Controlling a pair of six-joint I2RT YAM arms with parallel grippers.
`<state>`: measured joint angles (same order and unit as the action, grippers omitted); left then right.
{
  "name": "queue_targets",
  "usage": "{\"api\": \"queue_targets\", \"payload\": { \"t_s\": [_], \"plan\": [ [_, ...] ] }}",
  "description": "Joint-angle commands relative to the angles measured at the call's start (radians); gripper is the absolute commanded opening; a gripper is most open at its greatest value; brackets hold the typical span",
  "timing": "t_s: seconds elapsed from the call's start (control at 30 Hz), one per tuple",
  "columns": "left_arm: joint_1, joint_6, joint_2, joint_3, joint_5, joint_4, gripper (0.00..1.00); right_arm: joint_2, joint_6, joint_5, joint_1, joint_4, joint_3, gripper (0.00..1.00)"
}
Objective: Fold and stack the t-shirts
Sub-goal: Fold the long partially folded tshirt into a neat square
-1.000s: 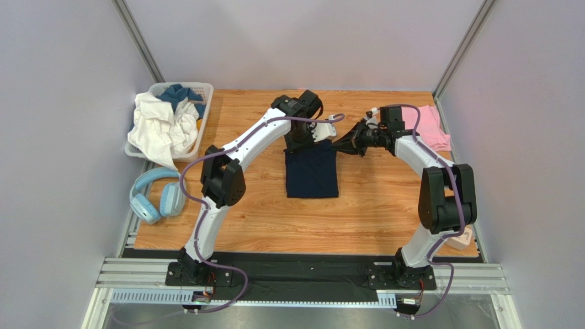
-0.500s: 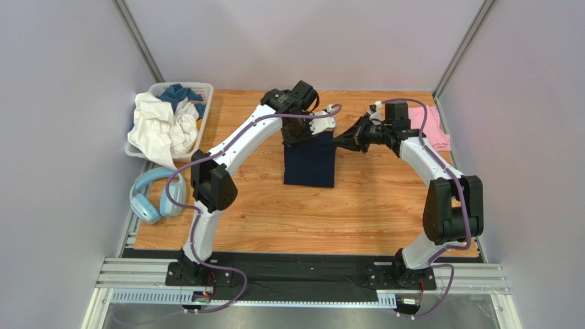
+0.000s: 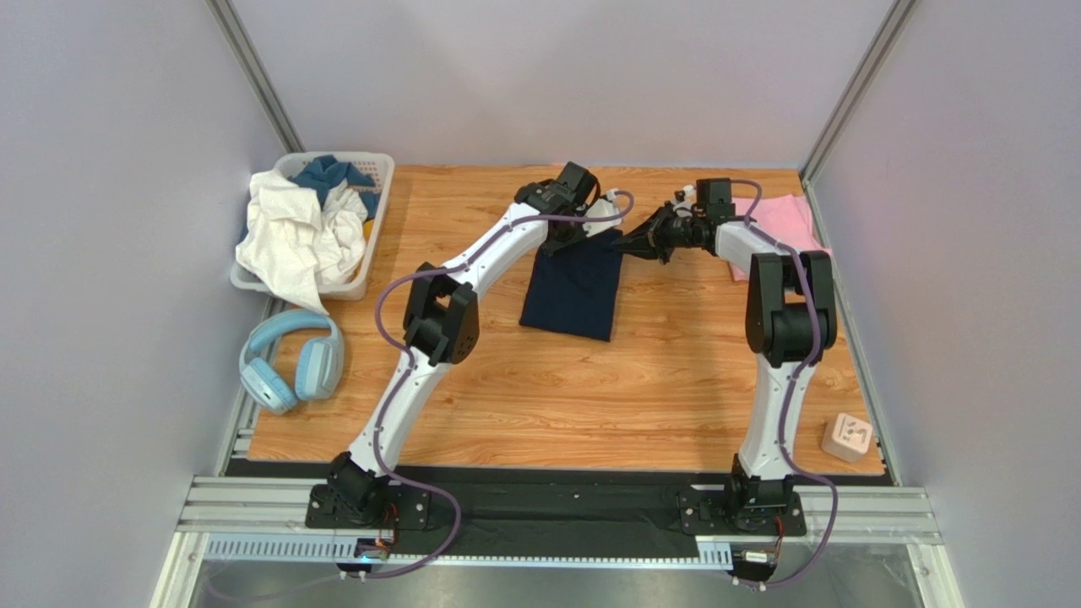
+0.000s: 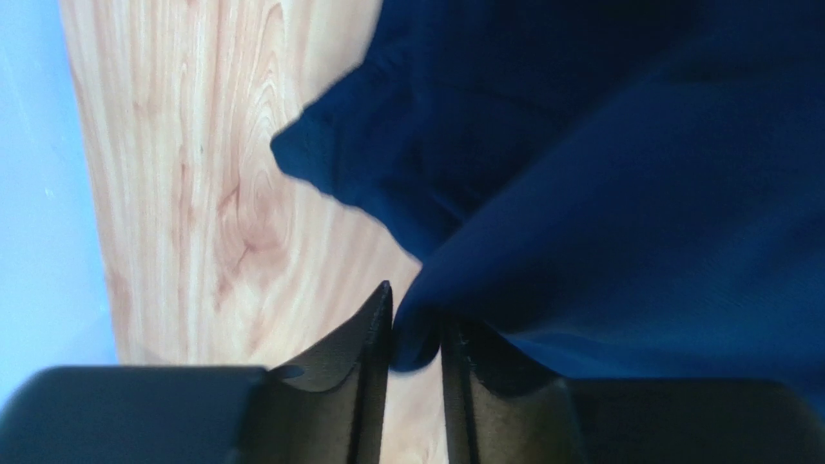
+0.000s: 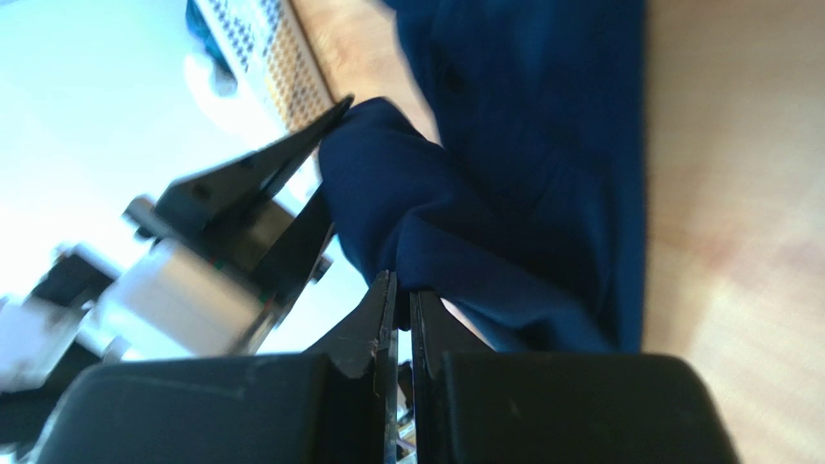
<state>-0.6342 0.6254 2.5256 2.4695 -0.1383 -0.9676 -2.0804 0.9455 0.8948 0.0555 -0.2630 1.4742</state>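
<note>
Navy t-shirt (image 3: 577, 289): folded into a small dark block on the far middle of the table (image 3: 660, 380), with both grippers at its far edge
Pink t-shirt (image 3: 789, 231): lies at the far right side of the table, near the navy one but not touching it
Left gripper (image 4: 416, 314): jaws a little apart, with a fold of navy cloth between them; I cannot tell if they pinch it or only touch it
Right gripper (image 5: 403, 282): jaws closed tight on a bunched bit of the navy edge
How it will feel: soft, light and floppy; I think it will sag and wrinkle, but it cannot break
Where to hold: by the two far corners, one in each gripper, pinching all the layers so the fold stays together
</note>
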Motion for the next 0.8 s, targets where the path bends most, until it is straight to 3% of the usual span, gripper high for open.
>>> {"api": "queue_targets", "payload": {
  "t_s": [0.0, 0.17, 0.27, 0.3, 0.43, 0.57, 0.67, 0.77],
  "plan": [
    [0.048, -0.03, 0.071, 0.04, -0.113, 0.17, 0.41, -0.13, 0.021, 0.033, -0.006, 0.059, 0.124, 0.02],
    [0.079, -0.081, 0.056, -0.015, -0.133, 0.237, 0.75, -0.251, 0.022, 0.05, -0.009, 0.035, 0.276, 0.14],
    [0.091, -0.113, 0.029, -0.021, -0.142, 0.244, 0.99, -0.288, 0.007, 0.035, -0.017, -0.011, 0.333, 0.32],
    [0.099, -0.125, 0.016, -0.027, -0.141, 0.245, 1.0, -0.291, -0.017, 0.026, -0.022, -0.056, 0.348, 0.44],
    [0.125, -0.217, -0.151, -0.082, -0.094, 0.241, 1.0, -0.28, -0.112, -0.061, -0.039, -0.201, 0.422, 0.63],
    [0.156, -0.289, -0.367, -0.234, -0.028, 0.248, 1.0, -0.181, -0.229, -0.169, -0.046, -0.364, 0.468, 0.7],
    [0.198, -0.357, -0.523, -0.274, 0.061, 0.209, 1.0, -0.066, -0.274, -0.204, -0.023, -0.369, 0.434, 0.7],
    [0.251, -0.447, -0.629, -0.264, 0.182, 0.133, 1.0, -0.017, -0.298, -0.14, 0.032, -0.335, 0.416, 0.69]
  ]
}}
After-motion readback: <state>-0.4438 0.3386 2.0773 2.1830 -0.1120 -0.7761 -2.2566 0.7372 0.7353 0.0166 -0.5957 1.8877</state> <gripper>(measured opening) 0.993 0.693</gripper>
